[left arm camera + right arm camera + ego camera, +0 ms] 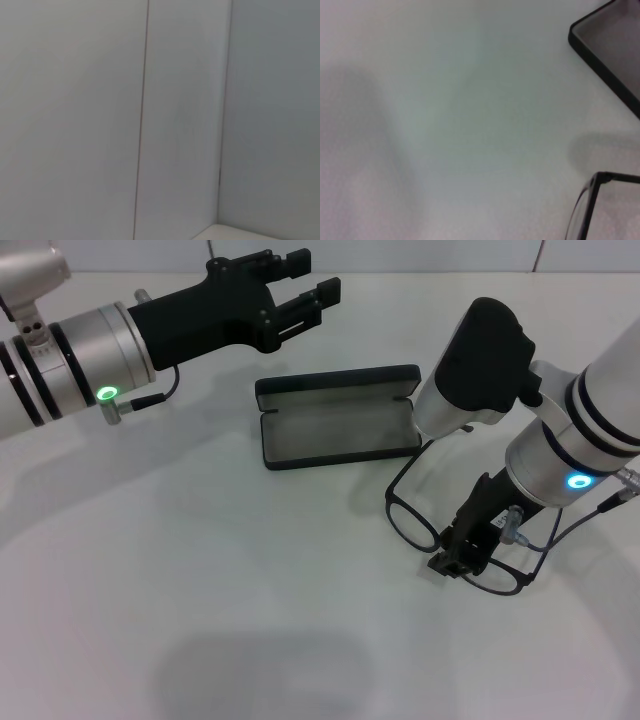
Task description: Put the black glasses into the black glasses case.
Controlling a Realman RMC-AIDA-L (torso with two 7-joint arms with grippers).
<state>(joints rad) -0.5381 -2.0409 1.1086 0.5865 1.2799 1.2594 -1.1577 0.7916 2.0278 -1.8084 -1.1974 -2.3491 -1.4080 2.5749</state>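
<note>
Glasses [415,523]: flat on worktop [200,590], just beside open case [338,418].
Right end effector [462,550]: down over frame; finger state indeterminable.
Left end effector [300,295]: spread, raised behind case.
Risk: thin frame slipping or twisting in a poor pinch.

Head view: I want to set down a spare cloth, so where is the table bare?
The white table is bare in front of the open black hard-shell glasses case, left of the thin black-framed glasses. It is crowded on the right, where the right gripper sits at the glasses' frame, and behind the case, where the open left gripper hovers.
</note>
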